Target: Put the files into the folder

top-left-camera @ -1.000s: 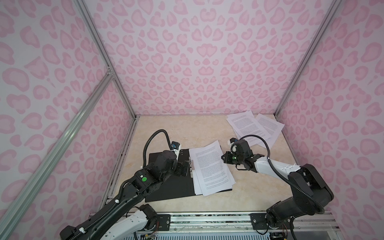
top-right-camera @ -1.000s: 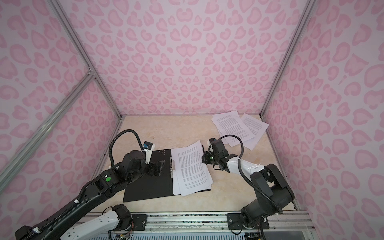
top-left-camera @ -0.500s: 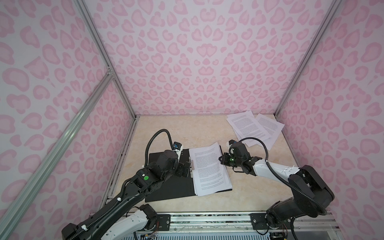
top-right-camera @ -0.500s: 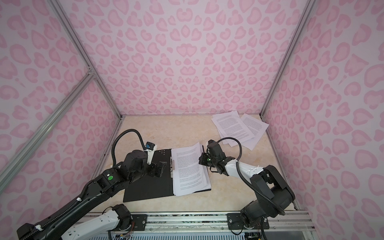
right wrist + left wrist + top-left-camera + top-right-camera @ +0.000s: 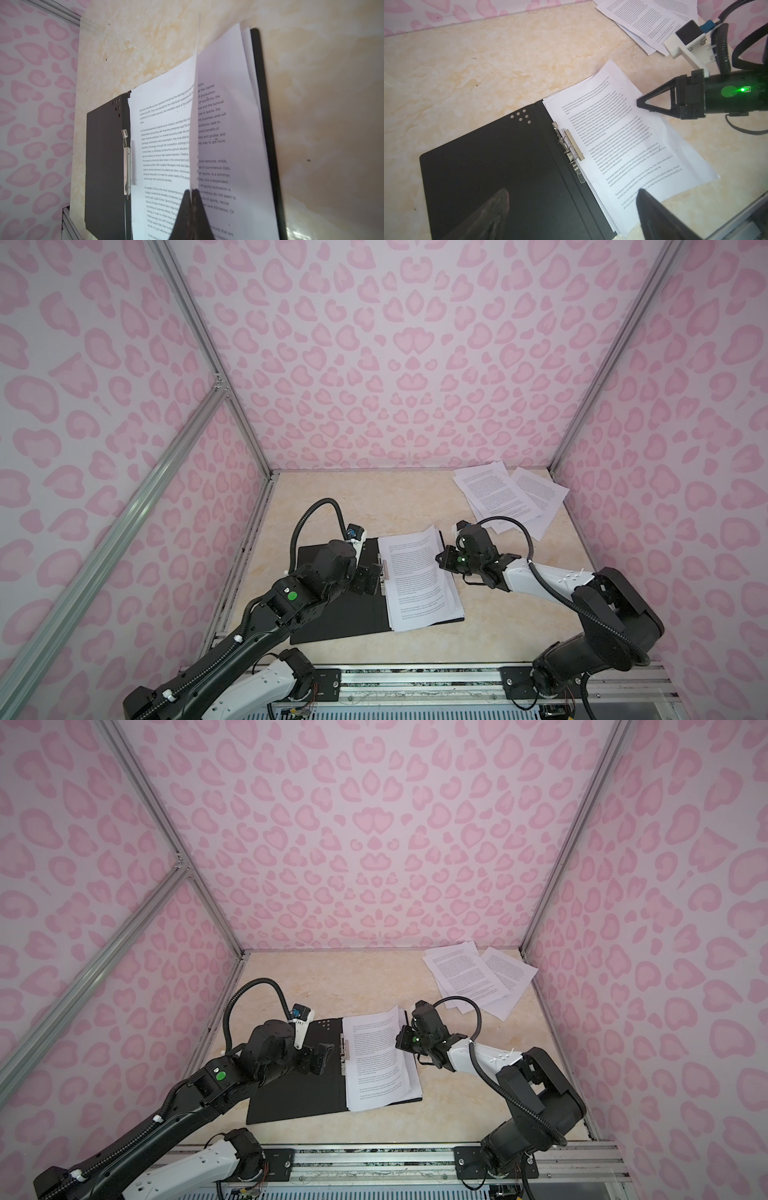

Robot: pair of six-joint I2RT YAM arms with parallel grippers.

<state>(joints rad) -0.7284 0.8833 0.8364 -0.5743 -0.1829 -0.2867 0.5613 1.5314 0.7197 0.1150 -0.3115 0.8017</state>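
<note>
Folder [image 5: 332, 616] lies open & flat on the desk [image 5: 332, 506], toward the front left. Its inside is thin matte black w/ rounded corners. A slim shiny metal clip [image 5: 571, 148] runs along the spine, and 6 small round holes [image 5: 521, 117] cluster at the far corner of the left cover. The right half carries a stack of files [image 5: 419, 585]: white A4 sheets w/ dense black print, edges slightly fanned, near end overhanging the cover.

Right fingers [image 5: 185, 214] are pressed together on the right-hand edge of the top sheet [image 5: 623, 133], whose far right corner lifts off the stack. Left fingers [image 5: 660, 218] are spread wide above the spine, 1 over bare black cover, 1 over the stack's near corner; they touch nothing.

At least 3 loose sheets [image 5: 505, 495] lie overlapped & skewed in the far right corner, well apart from the folder. Desk is smooth, cream stone-look w/ tan veins. Walls [image 5: 395, 364] are pink blotch print.

In both top views the print is only grey lines; the left wrist view makes words legible and shows the right fingers in profile as a hollow black triangle. Only the right wrist view shows the pinched sheet edge-on, a thin white blade rising from the fingertips.
</note>
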